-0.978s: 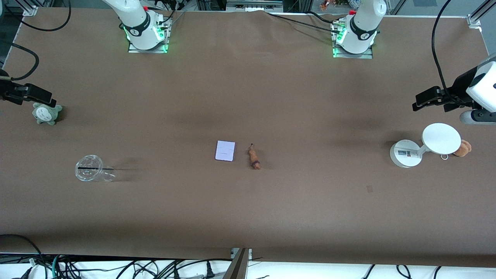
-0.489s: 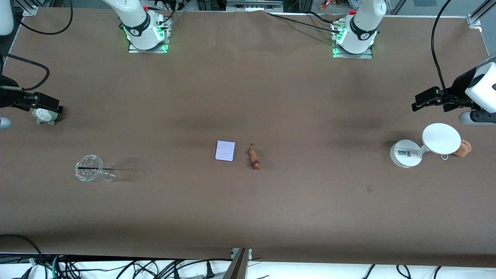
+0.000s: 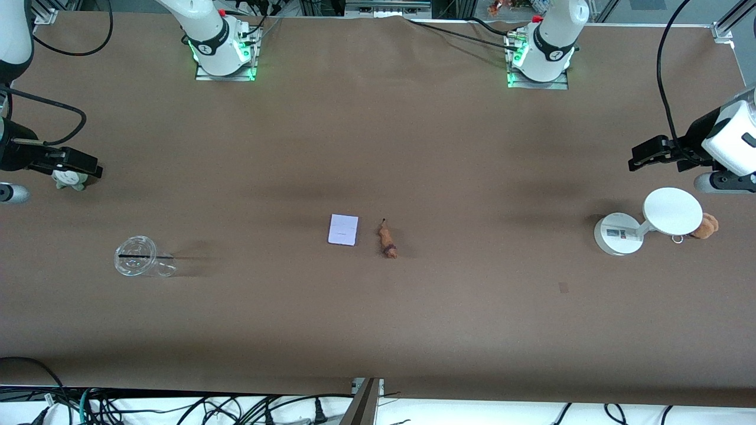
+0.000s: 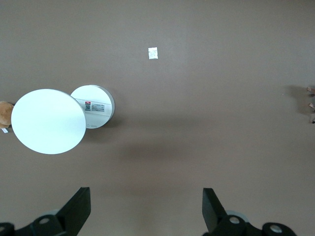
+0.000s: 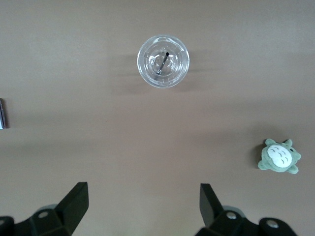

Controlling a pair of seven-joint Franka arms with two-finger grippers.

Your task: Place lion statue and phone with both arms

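Your phone and lion statue lie side by side mid-table, lion toward the left arm's end, its long axis running toward the front camera. Both the left hand and the right hand hang open at the table's ends, well apart from them.

Bench is covered edge to edge in a matte brown sheet, faint soft shadows across it, even overhead light. Small white label on the sheet, nearer the front camera than the white disc stand. Aluminium frame rails at the bench corners. Black cables pile on a pale floor strip along the bench's near edge; more cables run along the edge by the green-lit base plates.
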